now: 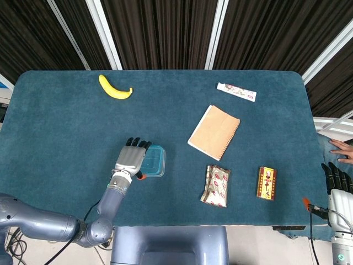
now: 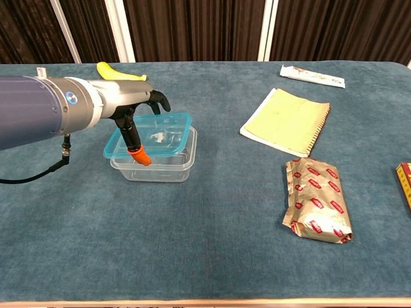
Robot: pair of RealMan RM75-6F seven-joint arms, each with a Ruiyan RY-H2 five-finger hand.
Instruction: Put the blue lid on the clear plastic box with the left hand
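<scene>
One blue lid (image 2: 154, 133) sits atop your clear plastic box (image 2: 157, 160), left-near on the surface (image 2: 212, 218); your left robot hand (image 2: 137, 112) pinches its left edge. Right robot hand (image 1: 337, 179): fingers straight, empty.

Blue lid (image 2: 156, 133): translucent, slightly tilted, resting atop box | Clear plastic box (image 2: 158, 163): rectangular, upright, on table's left-centre.
</scene>
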